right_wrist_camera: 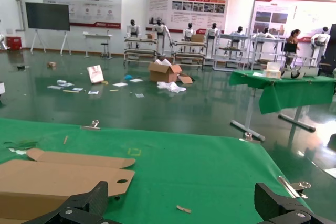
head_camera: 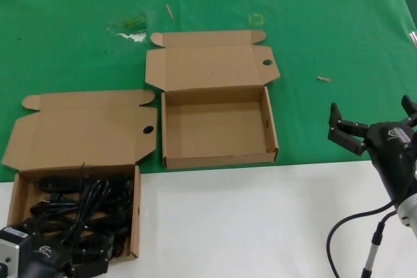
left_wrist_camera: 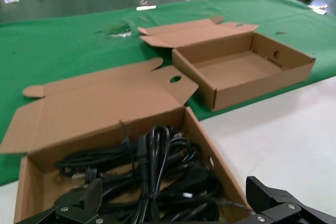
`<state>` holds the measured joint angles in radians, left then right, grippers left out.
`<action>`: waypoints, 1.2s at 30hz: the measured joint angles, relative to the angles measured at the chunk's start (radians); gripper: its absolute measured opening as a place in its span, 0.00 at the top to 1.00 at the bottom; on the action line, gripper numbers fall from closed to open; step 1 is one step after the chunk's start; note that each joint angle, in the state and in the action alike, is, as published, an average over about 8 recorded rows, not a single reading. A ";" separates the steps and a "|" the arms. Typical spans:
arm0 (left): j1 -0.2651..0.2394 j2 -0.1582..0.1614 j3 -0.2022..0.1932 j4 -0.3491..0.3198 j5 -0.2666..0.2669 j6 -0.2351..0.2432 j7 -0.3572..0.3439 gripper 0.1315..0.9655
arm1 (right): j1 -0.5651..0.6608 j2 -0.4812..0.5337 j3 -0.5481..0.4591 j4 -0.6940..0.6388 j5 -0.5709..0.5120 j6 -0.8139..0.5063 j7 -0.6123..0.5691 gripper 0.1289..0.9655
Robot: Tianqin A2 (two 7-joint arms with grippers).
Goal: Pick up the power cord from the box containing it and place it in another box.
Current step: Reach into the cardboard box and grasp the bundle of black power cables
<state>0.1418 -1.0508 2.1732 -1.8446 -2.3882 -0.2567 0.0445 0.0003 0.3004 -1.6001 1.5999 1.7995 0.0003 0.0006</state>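
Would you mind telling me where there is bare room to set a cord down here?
The empty box has a bare floor. White tabletop lies free between the full box and the right gripper. Green cloth is open behind the lids. The cords crowd the full box, under the left gripper.

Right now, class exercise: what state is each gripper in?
Left gripper: open, empty, above the shallow brown cardboard box of black power cords.
Right gripper: open, empty, off to the right.
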 joint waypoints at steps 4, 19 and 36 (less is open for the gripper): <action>-0.014 0.005 0.016 0.018 -0.015 -0.007 0.011 0.02 | 0.000 0.000 0.000 0.000 0.000 0.000 0.000 0.00; -0.051 0.022 0.039 0.081 -0.033 -0.020 0.057 0.15 | 0.000 0.000 0.000 0.000 0.000 0.000 0.000 0.00; -0.140 0.067 0.114 0.167 -0.046 0.010 0.099 0.55 | 0.000 0.000 0.000 0.000 0.000 0.000 0.000 0.00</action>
<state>0.0018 -0.9836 2.2874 -1.6778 -2.4343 -0.2466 0.1435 0.0003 0.3004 -1.6001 1.5999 1.7995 0.0003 0.0007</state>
